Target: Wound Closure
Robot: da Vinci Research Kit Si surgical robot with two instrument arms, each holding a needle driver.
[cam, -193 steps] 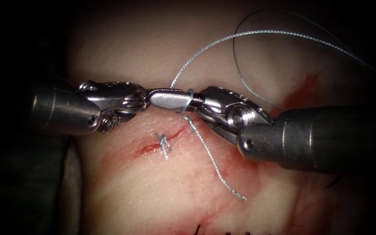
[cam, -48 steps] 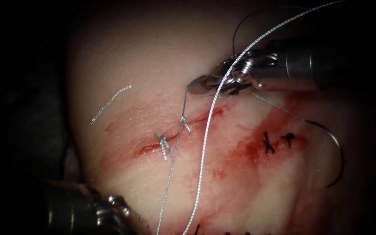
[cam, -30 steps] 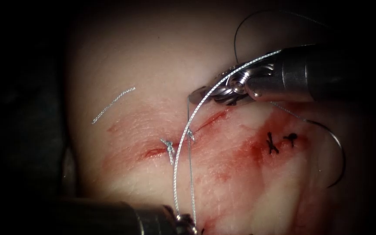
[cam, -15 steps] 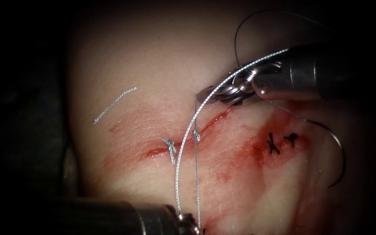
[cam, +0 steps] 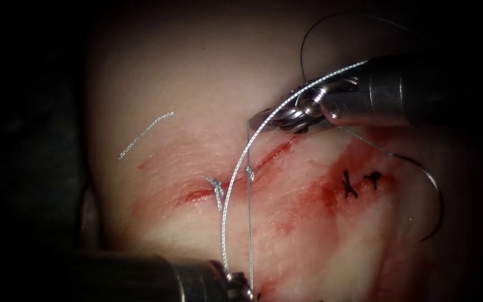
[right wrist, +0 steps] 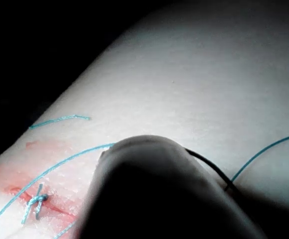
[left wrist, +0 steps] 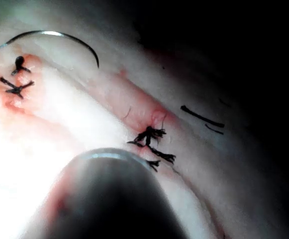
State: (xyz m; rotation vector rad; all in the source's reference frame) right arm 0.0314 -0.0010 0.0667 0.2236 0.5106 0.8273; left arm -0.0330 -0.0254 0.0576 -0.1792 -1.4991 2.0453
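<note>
On the tissue a fresh knot sits on the cut, right of an older knot. From the fresh knot a thin strand of thread runs up to my right tool, whose jaws are shut on its end. The same strand runs down to my left tool at the bottom edge, which holds it. A thicker strand arcs from the left tool up over the right tool. The curved needle lies free on the tissue right of the cut, and the left wrist view also shows the needle.
A cut piece of thread lies left of the cut, and the right wrist view also shows this cut piece. Dark stitches sit in the red fluid on the right. More dark stitches lie near the left shaft.
Since 6.4 s ago the tools have drawn apart, the left one downward, and a second knot now lies on the cut. Over the last second the knot stayed almost in place.
</note>
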